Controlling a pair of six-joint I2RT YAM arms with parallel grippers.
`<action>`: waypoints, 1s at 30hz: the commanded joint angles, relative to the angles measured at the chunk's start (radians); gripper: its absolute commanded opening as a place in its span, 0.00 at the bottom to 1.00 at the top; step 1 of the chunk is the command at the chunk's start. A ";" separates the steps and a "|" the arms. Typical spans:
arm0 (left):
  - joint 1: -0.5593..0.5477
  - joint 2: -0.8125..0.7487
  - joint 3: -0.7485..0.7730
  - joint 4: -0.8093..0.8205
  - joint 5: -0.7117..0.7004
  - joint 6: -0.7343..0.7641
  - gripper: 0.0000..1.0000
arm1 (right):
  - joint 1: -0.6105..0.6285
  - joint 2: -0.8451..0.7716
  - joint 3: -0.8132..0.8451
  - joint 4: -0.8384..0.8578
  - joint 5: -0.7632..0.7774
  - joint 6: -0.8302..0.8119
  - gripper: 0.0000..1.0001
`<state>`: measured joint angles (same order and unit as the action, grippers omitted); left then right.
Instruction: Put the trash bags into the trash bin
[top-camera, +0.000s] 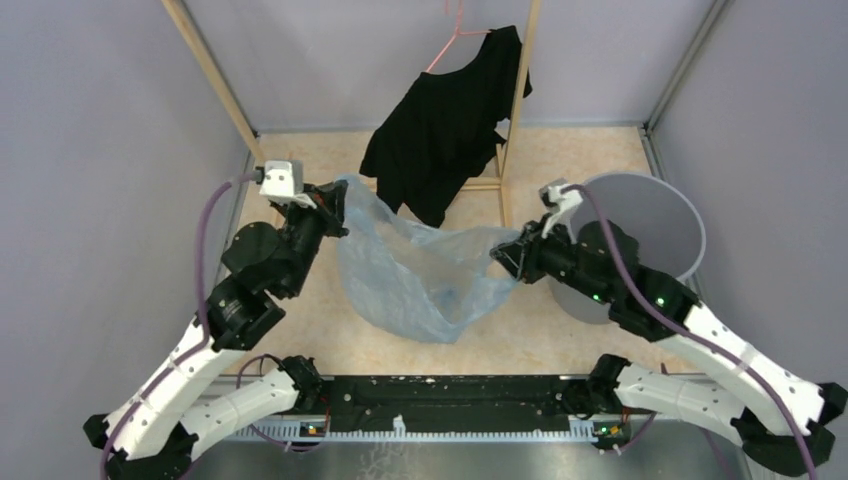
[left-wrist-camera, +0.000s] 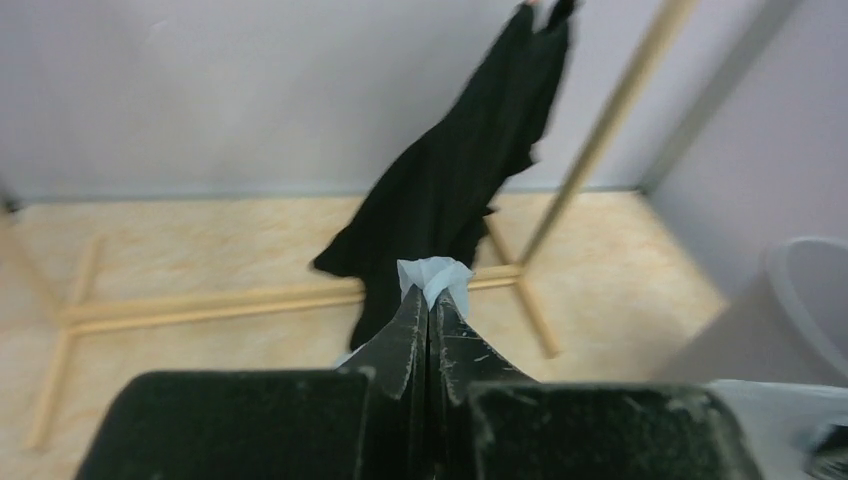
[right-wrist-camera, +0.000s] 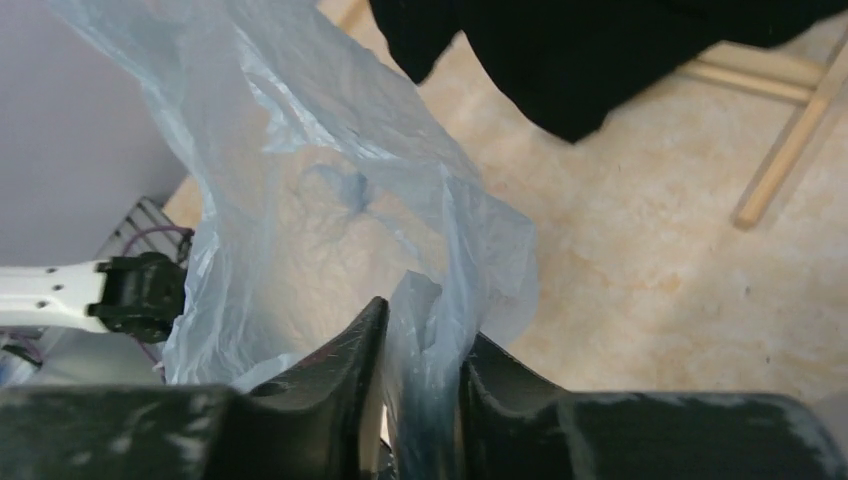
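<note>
Top external view: trash bag (top-camera: 420, 270) spread between left gripper (top-camera: 335, 205), clamped tight on one edge, and right gripper (top-camera: 505, 255), jaws narrowly parted around the other edge, beside trash bin (top-camera: 697, 225); that side needs a firm pinch before carrying over the rim.

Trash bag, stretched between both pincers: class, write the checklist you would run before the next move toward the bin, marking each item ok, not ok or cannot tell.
1. Left pincer clamped on the trash bag: ok.
2. Right pincer gripping the film: cannot tell; its jaws stand slightly apart with film between them.
3. Bag over the trash bin: not ok; it hangs beside the bin.
4. Bin upright: ok.
5. Bag free of the black shirt: cannot tell; they overlap in the top view.
</note>
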<state>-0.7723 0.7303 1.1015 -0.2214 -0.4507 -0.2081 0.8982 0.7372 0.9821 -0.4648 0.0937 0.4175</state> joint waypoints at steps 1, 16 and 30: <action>0.001 -0.044 -0.074 0.071 -0.318 0.123 0.00 | -0.004 0.138 0.132 -0.065 0.064 -0.034 0.31; 0.186 -0.088 -0.195 0.081 -0.135 0.054 0.00 | -0.003 0.265 0.356 -0.642 0.673 -0.018 0.97; 0.251 -0.073 -0.208 0.078 -0.091 0.035 0.00 | -0.004 0.291 0.248 -0.486 0.512 -0.118 0.29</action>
<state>-0.5270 0.6571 0.9054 -0.1799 -0.5465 -0.1627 0.8978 1.0363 1.2346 -1.0382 0.6872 0.3561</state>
